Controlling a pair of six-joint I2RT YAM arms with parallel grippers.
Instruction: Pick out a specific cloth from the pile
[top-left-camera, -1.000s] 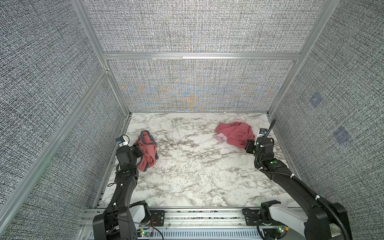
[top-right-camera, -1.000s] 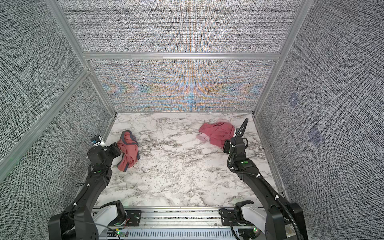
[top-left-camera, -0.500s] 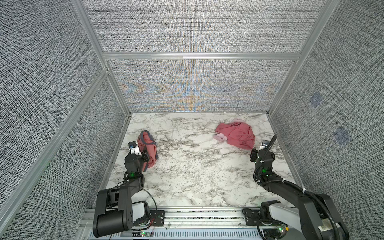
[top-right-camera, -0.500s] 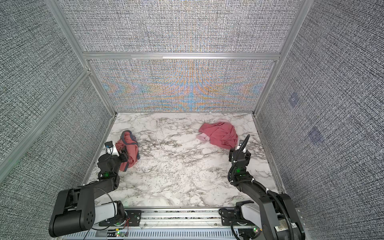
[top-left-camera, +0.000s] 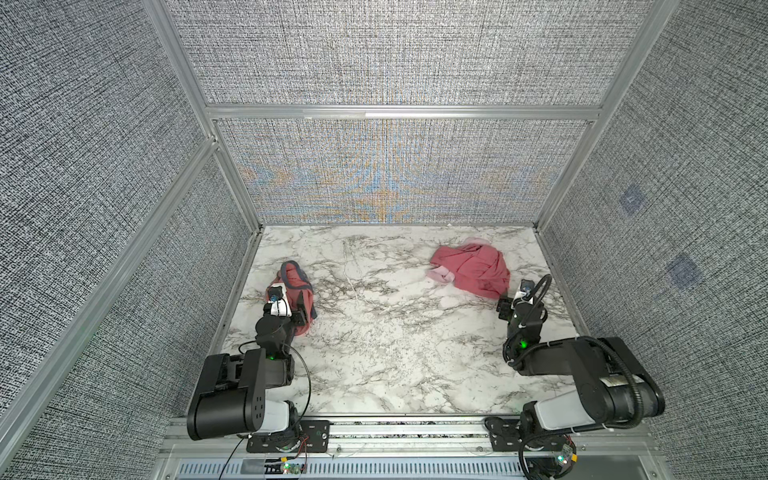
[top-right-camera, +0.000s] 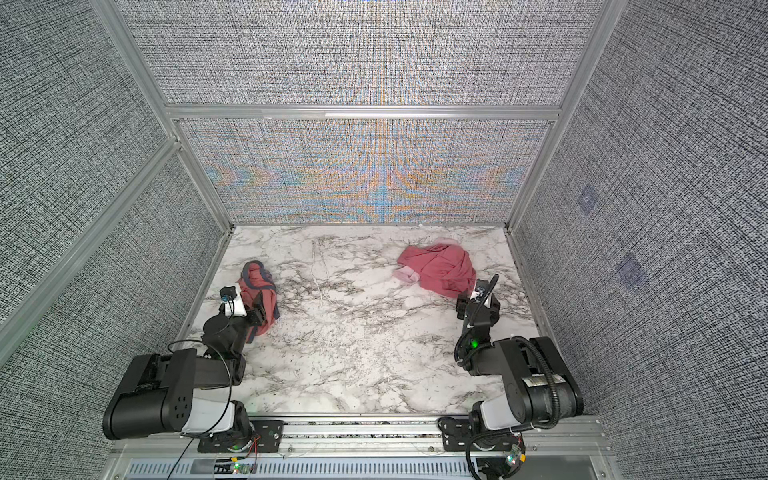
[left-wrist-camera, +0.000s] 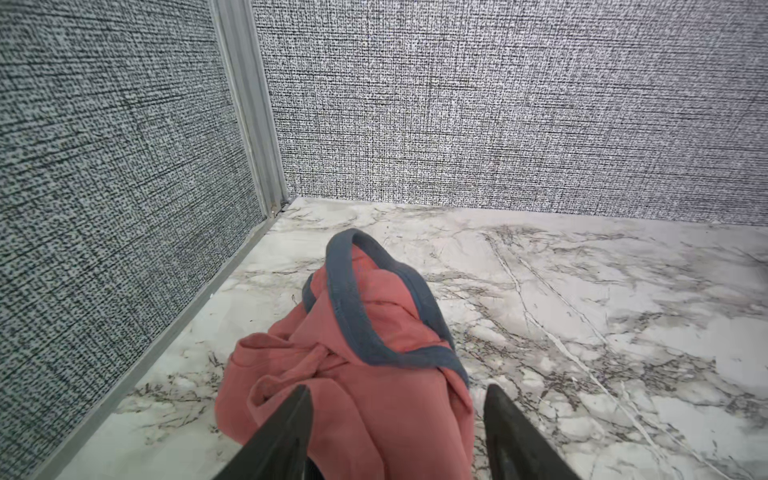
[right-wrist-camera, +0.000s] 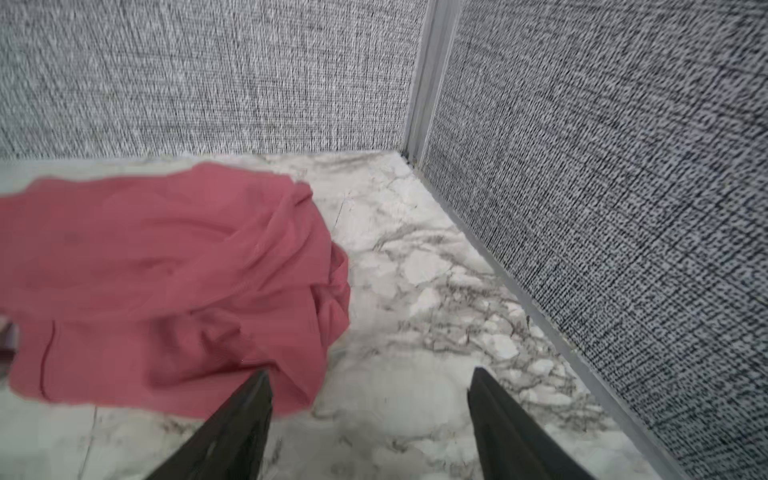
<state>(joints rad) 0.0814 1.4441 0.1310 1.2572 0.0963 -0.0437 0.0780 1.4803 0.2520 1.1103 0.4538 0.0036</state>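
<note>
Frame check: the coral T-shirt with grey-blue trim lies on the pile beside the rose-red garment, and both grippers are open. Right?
Not quite. The coral T-shirt lies alone near the left wall, apart from the pile at the far right, as both top views show. The left gripper and right gripper are open.

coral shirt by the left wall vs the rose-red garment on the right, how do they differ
The coral shirt is a lighter salmon; the rose-red garment is darker.
The coral shirt has grey-blue trim; the rose-red garment shows none.
The coral shirt lies alone in a narrow bunch; the rose-red garment spreads wider, with a pale pink cloth at its edge.
Both lie crumpled on the marble table.
</note>
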